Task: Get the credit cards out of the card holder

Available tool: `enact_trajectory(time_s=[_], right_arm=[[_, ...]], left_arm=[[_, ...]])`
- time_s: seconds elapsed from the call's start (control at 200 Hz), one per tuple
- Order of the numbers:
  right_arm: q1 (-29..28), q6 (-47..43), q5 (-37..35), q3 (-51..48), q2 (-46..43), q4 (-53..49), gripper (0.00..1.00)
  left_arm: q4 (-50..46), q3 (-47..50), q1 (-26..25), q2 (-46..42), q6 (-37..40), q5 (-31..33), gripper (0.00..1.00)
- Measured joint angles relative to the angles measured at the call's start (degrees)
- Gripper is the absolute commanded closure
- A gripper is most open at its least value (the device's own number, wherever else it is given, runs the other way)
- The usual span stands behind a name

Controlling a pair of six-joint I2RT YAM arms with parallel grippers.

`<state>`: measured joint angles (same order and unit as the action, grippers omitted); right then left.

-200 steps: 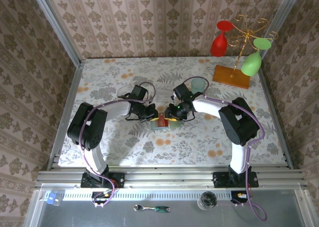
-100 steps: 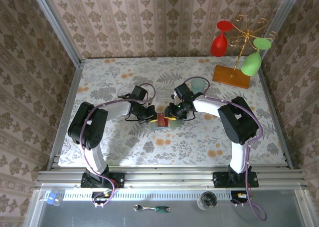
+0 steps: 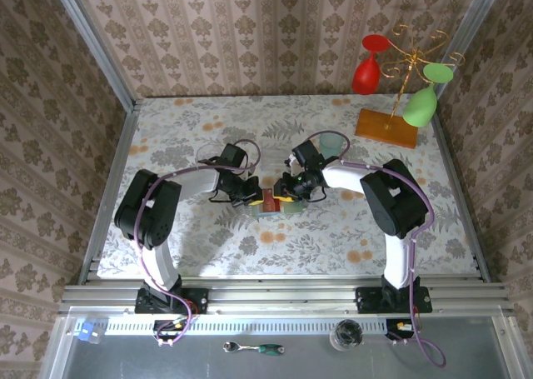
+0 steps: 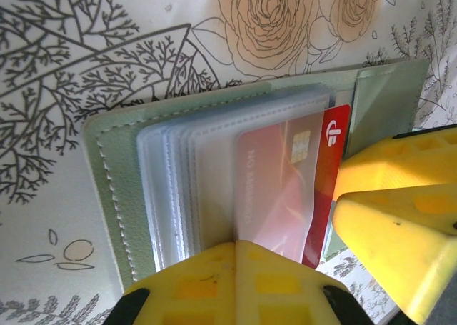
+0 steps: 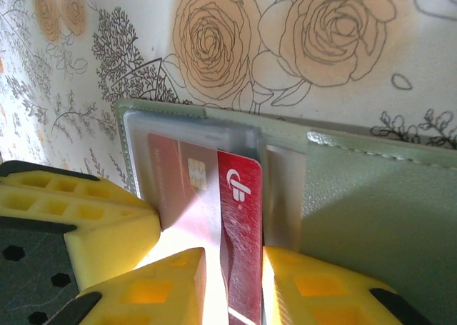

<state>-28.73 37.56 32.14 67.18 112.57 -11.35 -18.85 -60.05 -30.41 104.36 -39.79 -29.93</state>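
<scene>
While the wallet lies open on the table between both arms, we see the left gripper, fingers pressed together, bearing down on its clear sleeves. The right gripper is still closing on the red card, which sits partly out of its sleeve.

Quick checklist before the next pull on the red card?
1. Card holder lying open on the table: ok.
2. Red card partly out of the clear sleeves: ok.
3. Left gripper shut, pressing the clear sleeves down: ok.
4. Right gripper fingers either side of the card's free end: ok.
5. Right grip actually tight: not yet.
6. Other cards inside the remaining sleeves: cannot tell.
</scene>
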Motion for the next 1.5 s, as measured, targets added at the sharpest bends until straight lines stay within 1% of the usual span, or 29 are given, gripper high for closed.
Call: enact_trajectory(time_s=[0.215, 0.535, 0.81, 1.105, 1.32, 1.5], right_arm=[[0.2, 0.3, 1.5, -0.2, 0.6, 1.4, 0.74], [0.6, 1.7, 3.0, -1.8, 1.1, 4.3, 0.84], [1.0, 1.7, 3.1, -2.5, 1.0, 5.3, 0.89], [2.0, 1.7, 3.1, -3.7, -0.6, 5.6, 0.90], [4.3, 0.1, 2.0, -5.0, -3.1, 2.8, 0.90], [4.7, -2.2, 0.2, -5.0, -5.9, -1.2, 0.93]], left_arm=[[-1.9, -1.4, 0.0, 0.7, 0.7, 0.2, 1.00], [-2.4, -1.5, 0.0, 0.7, 0.9, 0.2, 1.00], [-2.6, -1.5, 0.0, 0.7, 0.9, 0.3, 1.00], [-2.6, -1.6, 0.0, 0.7, 1.1, 0.4, 1.00], [-2.6, -1.6, 0.0, 0.7, 1.1, 0.4, 1.00], [-2.6, -1.6, 0.1, 0.7, 1.1, 0.4, 1.00]])
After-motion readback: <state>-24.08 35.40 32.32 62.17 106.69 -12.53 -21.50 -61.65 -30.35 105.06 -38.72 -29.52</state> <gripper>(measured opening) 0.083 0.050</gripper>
